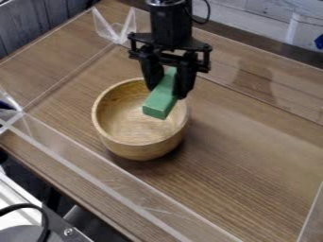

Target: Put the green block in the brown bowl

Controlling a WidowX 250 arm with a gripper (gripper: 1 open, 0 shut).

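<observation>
Green block (161, 95) hangs tilted over the far inner side of the brown bowl (136, 130), its upper end clamped between the closed black fingers (184, 74). Its lower end dips below the rim. The bowl sits mid-table (252, 161), nearer the left edge.

the gripper (168, 77) looks like black matt plastic or metal; which one is hard to tell. the green block (161, 95) pinched in it is plain, smooth and matt. just below it, the brown bowl (127, 142) is light wood with visible grain and a soft sheen. under everything, the table (252, 161) shows darker wood grain, smooth. clear glossy plastic walls (76, 175) stand around it.
</observation>
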